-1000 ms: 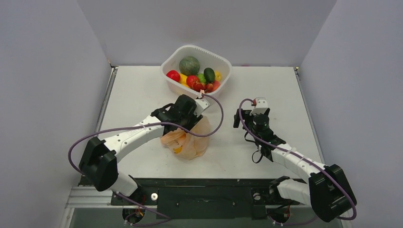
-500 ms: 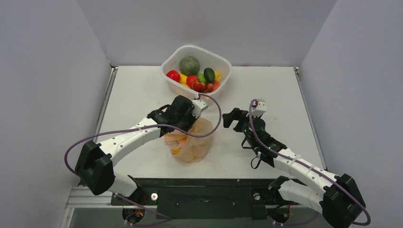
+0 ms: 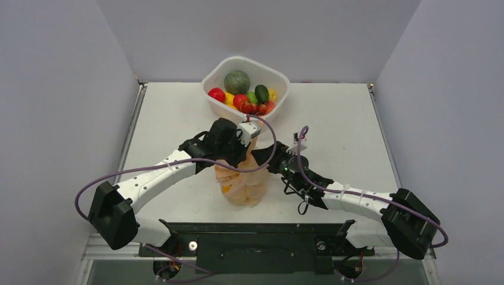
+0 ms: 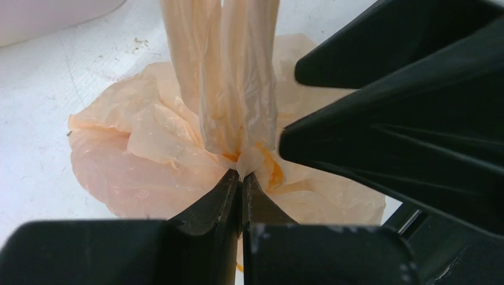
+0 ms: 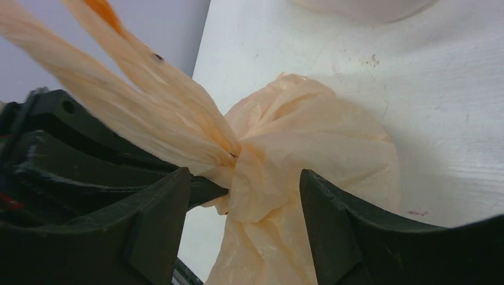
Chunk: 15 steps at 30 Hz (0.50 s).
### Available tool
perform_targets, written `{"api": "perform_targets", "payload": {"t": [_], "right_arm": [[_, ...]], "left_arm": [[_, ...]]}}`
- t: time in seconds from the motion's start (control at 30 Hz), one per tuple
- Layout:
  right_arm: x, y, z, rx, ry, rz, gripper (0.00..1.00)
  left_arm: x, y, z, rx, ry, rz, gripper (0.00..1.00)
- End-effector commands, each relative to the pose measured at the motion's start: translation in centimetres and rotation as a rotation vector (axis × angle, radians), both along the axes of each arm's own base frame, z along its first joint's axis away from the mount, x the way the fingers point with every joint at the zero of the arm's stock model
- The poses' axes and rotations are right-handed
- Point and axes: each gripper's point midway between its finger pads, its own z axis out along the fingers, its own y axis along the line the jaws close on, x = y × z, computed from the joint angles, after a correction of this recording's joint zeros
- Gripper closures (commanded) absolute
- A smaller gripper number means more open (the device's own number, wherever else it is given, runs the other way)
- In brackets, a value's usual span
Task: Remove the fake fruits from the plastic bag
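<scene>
- Peach plastic bag (image 3: 241, 184) was stood on the table (image 3: 356, 119), neck pinched by the closed left gripper (image 4: 241, 178).
- Right gripper (image 5: 243, 181) was held open beside that neck — nothing gripped.
- Opposite fold was best taken, then parted gently.

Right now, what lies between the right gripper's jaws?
Nothing yet; the gathered neck of the bag is just beyond the fingertips, as the left wrist view shows. The right gripper stands open beside it; the left gripper pinches the same neck.
</scene>
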Motion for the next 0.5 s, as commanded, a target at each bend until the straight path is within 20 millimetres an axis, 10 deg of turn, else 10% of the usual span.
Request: {"api": "perform_targets", "payload": {"t": [0.0, 0.47], "right_arm": [[0.6, 2.1, 2.5, 0.142, -0.042, 0.013, 0.41], [0.2, 4.9, 0.4, 0.135, -0.012, 0.093, 0.62]], "left_arm": [[0.0, -1.2, 4.0, -0.133, -0.096, -0.033, 1.0], [0.1, -1.0, 4.7, -0.154, -0.14, -0.027, 1.0]]}}
